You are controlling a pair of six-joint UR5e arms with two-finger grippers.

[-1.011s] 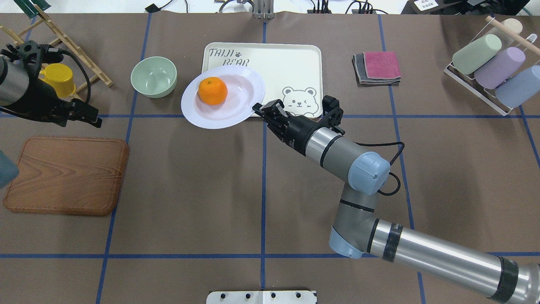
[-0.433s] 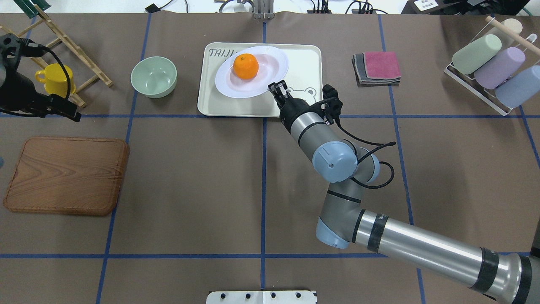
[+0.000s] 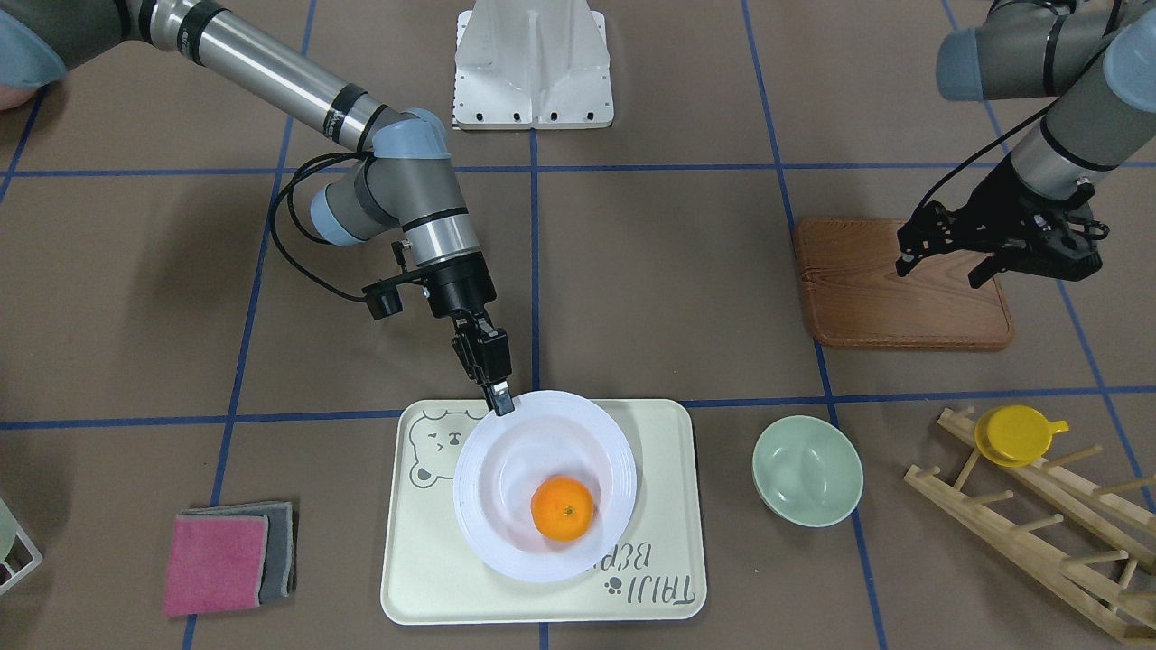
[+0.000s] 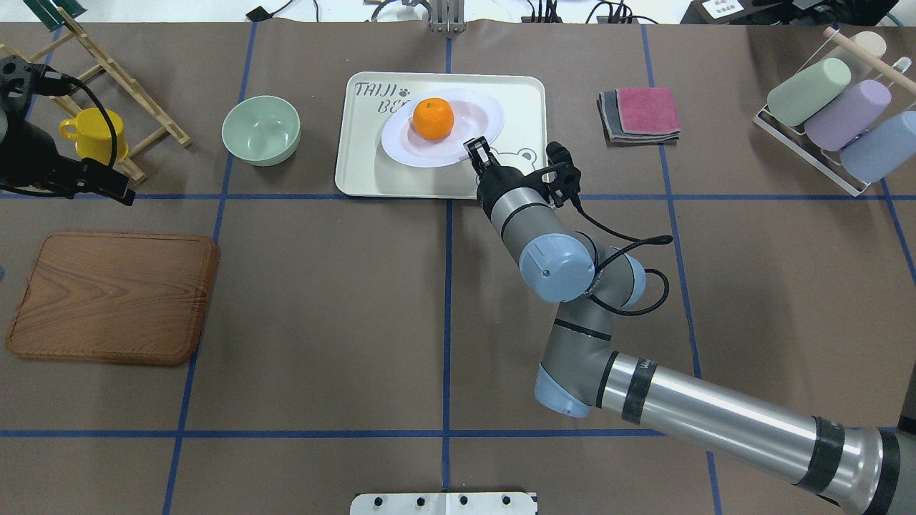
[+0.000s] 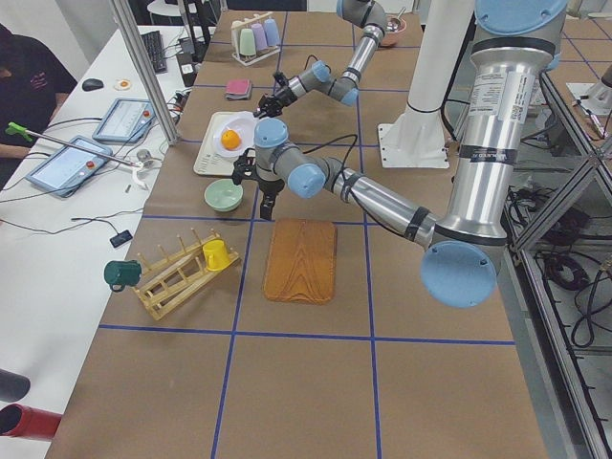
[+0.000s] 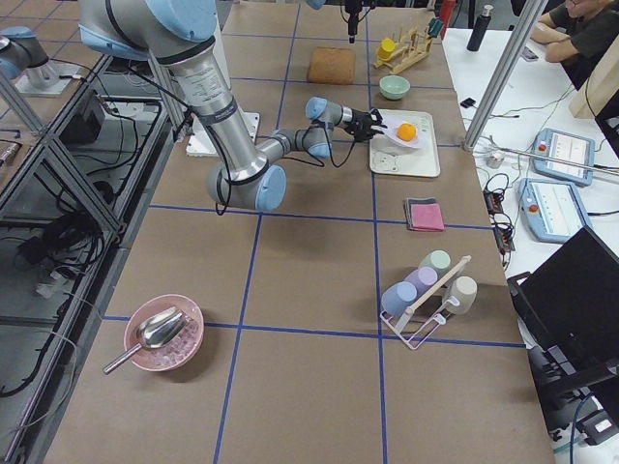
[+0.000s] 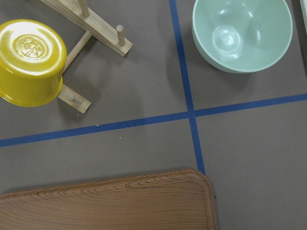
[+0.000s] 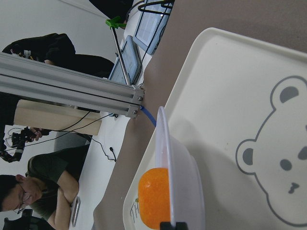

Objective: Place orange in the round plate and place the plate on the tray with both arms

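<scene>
The orange [image 4: 433, 118] lies in the well of the white round plate [image 4: 406, 146], which hangs tilted over the cream tray [image 4: 358, 175]. My right gripper [image 4: 476, 150] is shut on the plate's near rim. From the front, the orange [image 3: 562, 508], the plate [image 3: 479, 492], the tray [image 3: 415, 560] and the right gripper [image 3: 501, 402] show the same hold. The right wrist view looks edge-on along the plate's rim [image 8: 165, 153], with the orange [image 8: 153, 196] beside it, above the tray [image 8: 230, 96]. My left gripper [image 3: 939, 269] hovers open and empty over the wooden board's corner, far from the tray.
A pale green bowl [image 4: 260, 130] stands left of the tray. Further left is a wooden rack with a yellow cup [image 4: 93, 136], and nearer is a brown wooden board [image 4: 114, 297]. Folded cloths [image 4: 639, 114] lie right of the tray, with a cup rack [image 4: 834, 114] beyond.
My right gripper has carried the plate with the orange from the tray's near-left edge to over its middle. The left arm has drawn back to the left.
</scene>
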